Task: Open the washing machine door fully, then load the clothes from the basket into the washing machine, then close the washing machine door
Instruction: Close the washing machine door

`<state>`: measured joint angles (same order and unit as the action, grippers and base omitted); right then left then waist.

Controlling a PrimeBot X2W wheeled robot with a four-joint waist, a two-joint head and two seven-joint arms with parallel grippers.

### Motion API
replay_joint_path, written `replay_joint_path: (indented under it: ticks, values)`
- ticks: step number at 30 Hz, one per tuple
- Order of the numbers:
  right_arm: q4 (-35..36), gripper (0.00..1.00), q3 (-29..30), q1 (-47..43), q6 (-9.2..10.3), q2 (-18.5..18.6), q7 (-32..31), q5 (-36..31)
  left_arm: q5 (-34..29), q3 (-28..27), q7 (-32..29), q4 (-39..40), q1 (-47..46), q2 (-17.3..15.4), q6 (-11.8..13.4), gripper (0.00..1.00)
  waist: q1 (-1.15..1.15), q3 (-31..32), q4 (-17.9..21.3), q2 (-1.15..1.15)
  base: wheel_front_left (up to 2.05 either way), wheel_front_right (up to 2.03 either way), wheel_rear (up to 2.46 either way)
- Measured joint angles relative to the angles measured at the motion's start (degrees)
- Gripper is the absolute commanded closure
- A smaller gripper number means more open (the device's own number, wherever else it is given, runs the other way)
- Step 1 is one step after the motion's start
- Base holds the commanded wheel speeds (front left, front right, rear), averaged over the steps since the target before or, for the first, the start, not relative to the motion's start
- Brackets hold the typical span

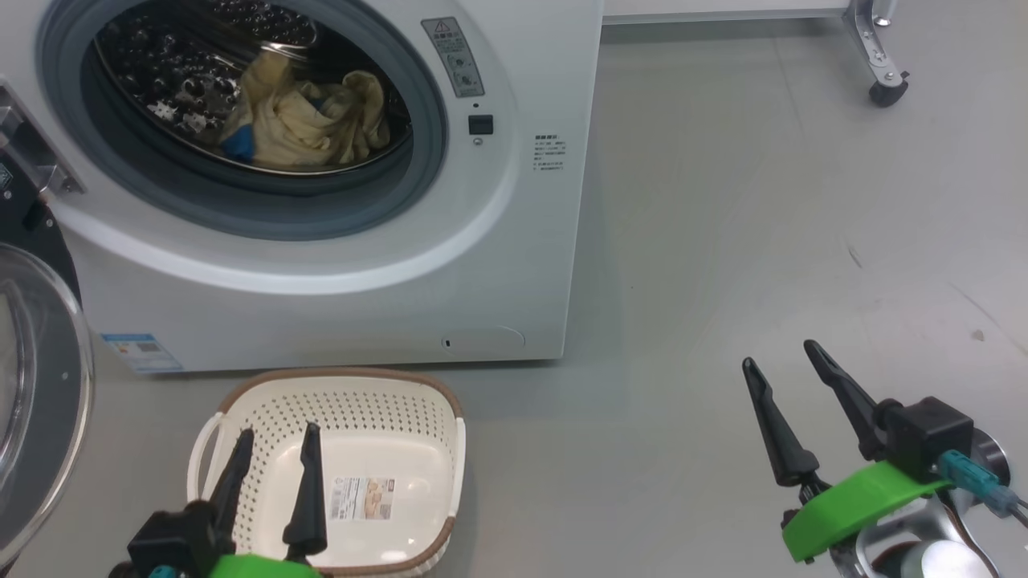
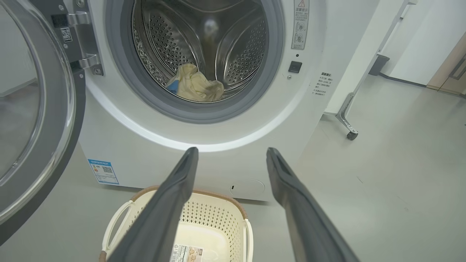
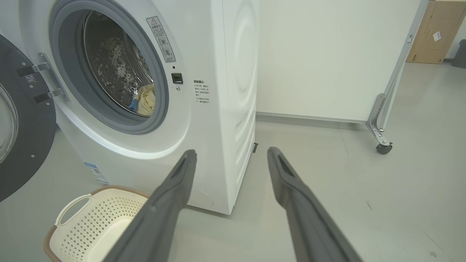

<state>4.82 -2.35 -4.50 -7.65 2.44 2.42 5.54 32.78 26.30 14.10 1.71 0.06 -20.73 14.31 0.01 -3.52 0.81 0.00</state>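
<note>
Head view: washer (image 1: 514, 265) stands with its door (image 1: 40, 385) swung wide at the left.
Clothes (image 1: 309, 120): cream bundle lying low in the drum (image 1: 169, 72).
Basket (image 1: 385, 393): on the floor (image 1: 723, 241) just before the washer, label (image 1: 365, 498) on its bottom.
Left gripper (image 1: 278, 430): fingers apart, over the basket.
Right gripper (image 1: 779, 354): fingers apart, over floor, well right of the basket.
</note>
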Motion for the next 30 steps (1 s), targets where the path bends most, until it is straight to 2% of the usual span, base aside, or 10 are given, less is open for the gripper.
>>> replay_joint_path:
  ticks: [14, 30]
  values:
    - [-0.2, 0.0, 0.0, 0.0, 0.0, 0.0, 0.1, 0.0, -0.5, 0.0, 0.0, 0.0, -0.5, -0.1, 0.0, 0.0, -0.02, -0.6, 0.0, 0.0, -1.65, 1.65, 0.0]
    - [-0.4, 0.0, 0.3, 0.0, 0.0, 0.0, 0.1, 0.0, -1.5, -0.2, 0.1, 0.4, -0.7, -0.1, 0.0, 0.0, -0.02, -0.3, -0.3, 0.0, -0.19, 0.19, 0.0]
